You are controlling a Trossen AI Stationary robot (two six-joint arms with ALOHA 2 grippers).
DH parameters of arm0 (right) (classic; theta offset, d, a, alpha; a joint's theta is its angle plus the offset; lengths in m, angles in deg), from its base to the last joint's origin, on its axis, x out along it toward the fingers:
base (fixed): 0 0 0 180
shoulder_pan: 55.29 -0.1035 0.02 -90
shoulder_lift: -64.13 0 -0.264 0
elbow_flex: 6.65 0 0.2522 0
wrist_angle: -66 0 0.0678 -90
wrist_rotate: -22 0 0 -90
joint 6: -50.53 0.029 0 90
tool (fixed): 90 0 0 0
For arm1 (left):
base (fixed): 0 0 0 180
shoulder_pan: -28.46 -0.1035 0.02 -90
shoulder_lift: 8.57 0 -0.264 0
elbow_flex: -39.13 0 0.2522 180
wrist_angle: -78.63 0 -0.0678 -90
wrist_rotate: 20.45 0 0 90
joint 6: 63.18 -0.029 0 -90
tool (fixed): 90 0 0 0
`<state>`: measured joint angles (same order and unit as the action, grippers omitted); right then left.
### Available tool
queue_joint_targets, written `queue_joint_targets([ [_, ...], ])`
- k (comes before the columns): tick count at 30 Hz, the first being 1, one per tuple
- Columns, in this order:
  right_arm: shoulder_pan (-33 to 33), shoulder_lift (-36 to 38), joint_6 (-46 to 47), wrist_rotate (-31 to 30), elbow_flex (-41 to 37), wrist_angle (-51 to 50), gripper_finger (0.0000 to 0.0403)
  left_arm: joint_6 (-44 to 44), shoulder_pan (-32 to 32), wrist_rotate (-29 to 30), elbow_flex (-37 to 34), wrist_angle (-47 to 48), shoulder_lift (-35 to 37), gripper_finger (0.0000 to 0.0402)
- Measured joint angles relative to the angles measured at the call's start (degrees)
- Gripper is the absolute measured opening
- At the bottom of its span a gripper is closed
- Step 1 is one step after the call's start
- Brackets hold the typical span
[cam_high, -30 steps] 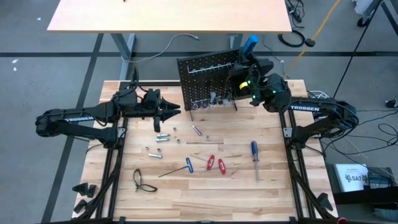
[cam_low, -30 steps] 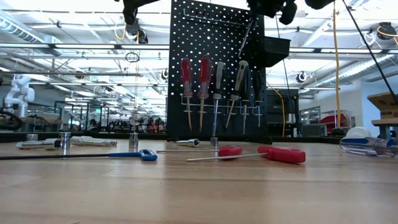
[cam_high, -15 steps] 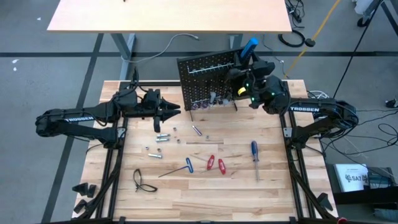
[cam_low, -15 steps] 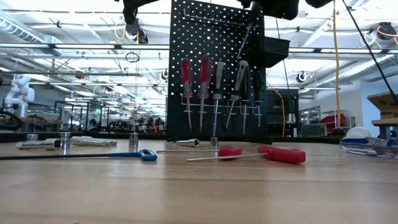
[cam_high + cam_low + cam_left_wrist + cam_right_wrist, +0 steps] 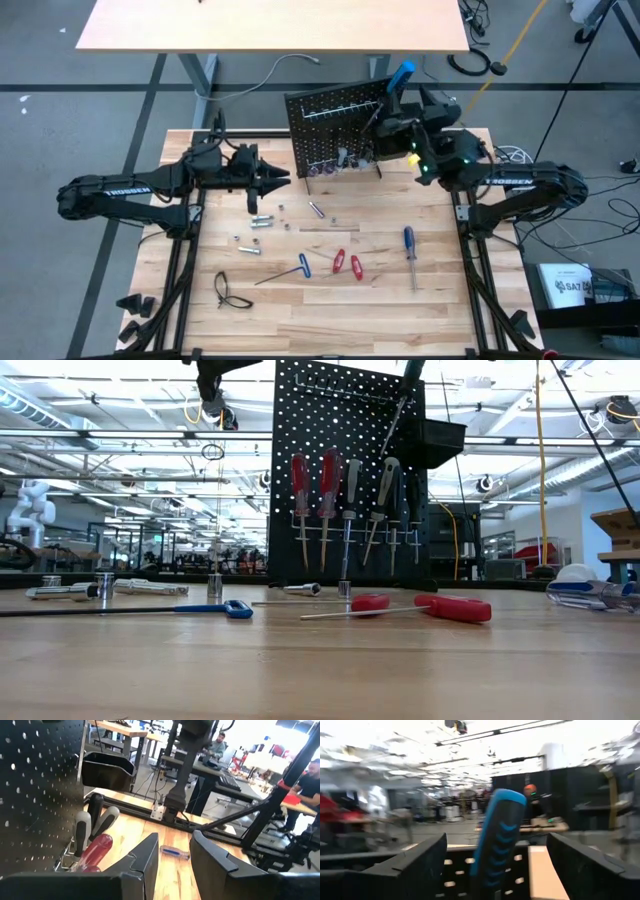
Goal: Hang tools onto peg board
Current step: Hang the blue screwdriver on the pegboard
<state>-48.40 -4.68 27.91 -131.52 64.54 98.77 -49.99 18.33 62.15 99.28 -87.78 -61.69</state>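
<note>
— Standing near-upright at black perforated metal peg board's (image 5: 325, 120) right top corner: blue-handled steel-shank screwdriver (image 5: 401, 73), handle up.

— Straddling that handle with right gripper (image 5: 496, 845), fingers spread, gripping nothing. Nearer than left gripper (image 5: 283, 178), parted, empty, well apart.

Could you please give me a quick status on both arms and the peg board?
Right claw above black perforated peg board, blue-handled screwdriver between its fingers. Left claw open, waiting beside board. More tools loose on the wooden table.
</note>
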Motion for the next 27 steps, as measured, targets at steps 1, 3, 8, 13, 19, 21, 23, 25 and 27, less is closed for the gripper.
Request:
queue_joint_targets([
  [1, -0.9, 0.4, 1.5, 0.0, 0.0, -0.1, 0.0336, -0.4, 0.0, -0.2, 0.0, 0.3, 0.0, 0.0113],
  [3, -2.8, 1.2, 4.7, 0.0, 0.0, -0.1, 0.0336, -0.5, 0.0, -1.0, 0.0, 0.8, 0.0, 0.0113],
  [8, -9.0, 3.2, 6.9, 0.7, 0.0, -5.2, 0.0336, -2.0, 0.0, -3.4, 0.0, 6.1, 0.0, 0.0113],
  [13, -18.4, 5.2, 12.3, 0.8, 0.0, -19.3, 0.0336, -3.1, 0.0, -3.4, 0.0, 12.1, 0.0, 0.0113],
  [19, -28.8, 5.3, 30.2, 1.0, 0.0, -35.0, 0.0336, -6.2, 0.0, -3.4, 0.0, 13.5, 0.0, 0.0113],
  [21, -31.1, 5.0, 37.6, 2.1, 0.0, -41.3, 0.0336, -7.3, 0.0, -3.4, 0.0, 14.1, 0.0, 0.0113],
  [23, -32.6, 4.9, 46.4, 6.2, 0.0, -47.6, 0.0336, -8.0, 0.0, -3.4, 0.0, 15.1, 0.0, 0.0113],
  [25, -33.3, 4.6, 56.6, 10.8, 0.0, -53.6, 0.0336, -8.6, 0.0, -3.4, 0.0, 15.7, 0.0, 0.0113],
  [27, -33.5, 4.5, 67.5, 15.6, 0.0, -61.3, 0.0336, -9.5, 0.0, -3.4, 0.0, 16.1, 0.0, 0.0113],
])
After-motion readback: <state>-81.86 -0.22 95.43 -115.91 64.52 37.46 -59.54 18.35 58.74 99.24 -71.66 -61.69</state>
